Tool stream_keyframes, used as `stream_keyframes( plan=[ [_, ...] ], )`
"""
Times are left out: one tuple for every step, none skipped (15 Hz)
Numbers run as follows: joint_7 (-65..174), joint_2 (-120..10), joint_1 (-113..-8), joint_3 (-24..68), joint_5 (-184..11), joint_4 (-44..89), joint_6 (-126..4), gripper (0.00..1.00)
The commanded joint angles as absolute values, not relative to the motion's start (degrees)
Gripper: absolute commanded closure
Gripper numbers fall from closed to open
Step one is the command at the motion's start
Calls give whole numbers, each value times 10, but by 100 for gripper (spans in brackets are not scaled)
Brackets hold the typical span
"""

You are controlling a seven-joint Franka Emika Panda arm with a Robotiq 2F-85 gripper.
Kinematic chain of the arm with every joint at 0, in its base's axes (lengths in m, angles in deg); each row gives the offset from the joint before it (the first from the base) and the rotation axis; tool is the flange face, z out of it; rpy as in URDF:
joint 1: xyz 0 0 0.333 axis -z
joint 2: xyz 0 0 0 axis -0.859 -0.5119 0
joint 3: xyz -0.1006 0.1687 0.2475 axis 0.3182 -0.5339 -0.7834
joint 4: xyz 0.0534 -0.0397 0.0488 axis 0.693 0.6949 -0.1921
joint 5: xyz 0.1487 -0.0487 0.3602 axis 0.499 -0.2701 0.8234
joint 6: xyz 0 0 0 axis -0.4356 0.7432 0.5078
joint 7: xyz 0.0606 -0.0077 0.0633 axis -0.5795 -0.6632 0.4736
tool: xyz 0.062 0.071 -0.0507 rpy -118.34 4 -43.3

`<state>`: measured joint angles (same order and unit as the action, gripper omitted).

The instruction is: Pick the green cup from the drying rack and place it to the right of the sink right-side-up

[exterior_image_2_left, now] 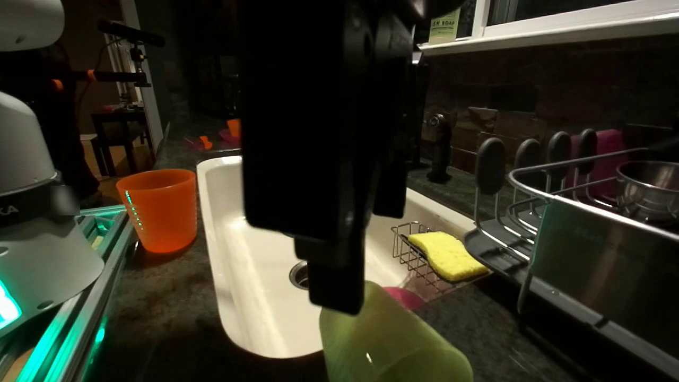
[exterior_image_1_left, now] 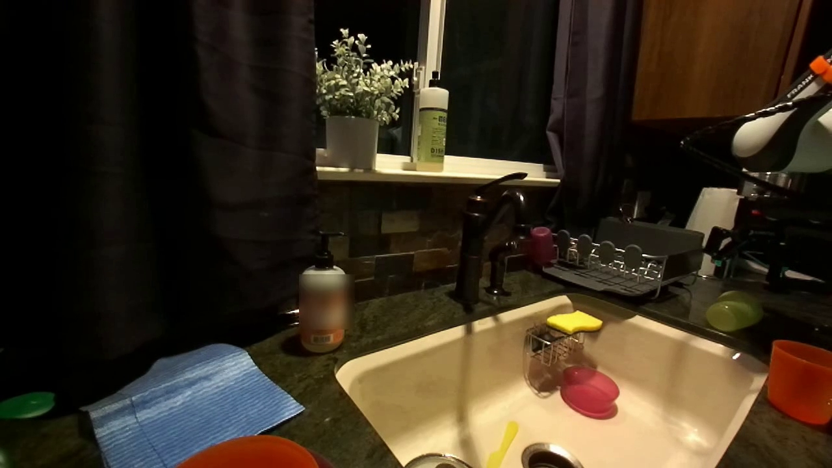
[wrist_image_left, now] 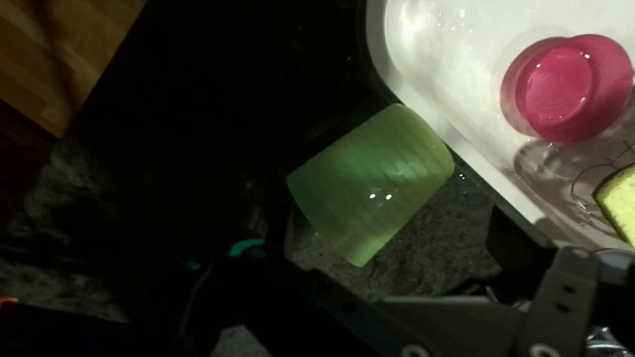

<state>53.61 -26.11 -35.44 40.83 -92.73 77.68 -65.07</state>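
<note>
We find the gripper (wrist_image_left: 387, 230) wide in the wrist view, its fingers (wrist_image_left: 516, 243) well apart at about 8 and 4 o'clock from the green cup (wrist_image_left: 372, 183). The cup lies on its side on the dark counter (wrist_image_left: 431, 253), out of the drying rack (exterior_image_1_left: 604, 281) and just beside the sink (exterior_image_1_left: 669, 370); in an exterior view we place it at the sink's 2 o'clock, with the rack at 1. Where a fingertip (exterior_image_2_left: 337, 289) overlaps the cup in an exterior view, we cannot tell whether they touch.

For lettering, we read FRANK on the arm (exterior_image_1_left: 777, 140), at about 2 o'clock in an exterior view; on the arm's base (exterior_image_2_left: 42, 254), at 9 o'clock in an exterior view, we make out an A, the letter before it cut by the edge. On the window sill (exterior_image_1_left: 383, 174), at the sink's 11 o'clock, the dish-soap bottle (exterior_image_1_left: 431, 130) shows ME, then DISH lower down; in an exterior view its label (exterior_image_2_left: 444, 25) gives SH SOAP. The pump bottle (exterior_image_1_left: 323, 305), at the sink's 10 o'clock, has its label blurred, though we spot a barcode near its foot.

The faucet (exterior_image_1_left: 473, 247) stands at the sink's 11 o'clock too, and an orange cup (exterior_image_1_left: 801, 380) at 3. Inside the sink we see a pink bowl (exterior_image_1_left: 588, 393), and a yellow sponge (exterior_image_1_left: 575, 322) on a wire holder (exterior_image_1_left: 549, 351) at its wall.
</note>
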Motion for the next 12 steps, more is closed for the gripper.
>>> stream_keyframes(
  plan=[
    [584,-278,-361,406,-909,772,-666,0],
    [589,-282,-364,403,-910,769,-668,0],
    [593,-287,-366,400,-913,766,-670,0],
    [598,-294,-367,398,-915,762,-670,0],
    [601,-301,-368,396,-919,757,-669,0],
    [607,-307,-368,395,-922,752,-666,0],
    [610,-313,-368,395,-924,747,-664,0],
    [615,-318,-368,395,-925,742,-663,0],
    [621,-325,-368,395,-925,736,-659,0],
    [629,-331,-369,396,-924,732,-656,0],
    [636,-335,-368,397,-923,728,-655,0],
    [643,-339,-368,398,-923,724,-653,0]
  ],
)
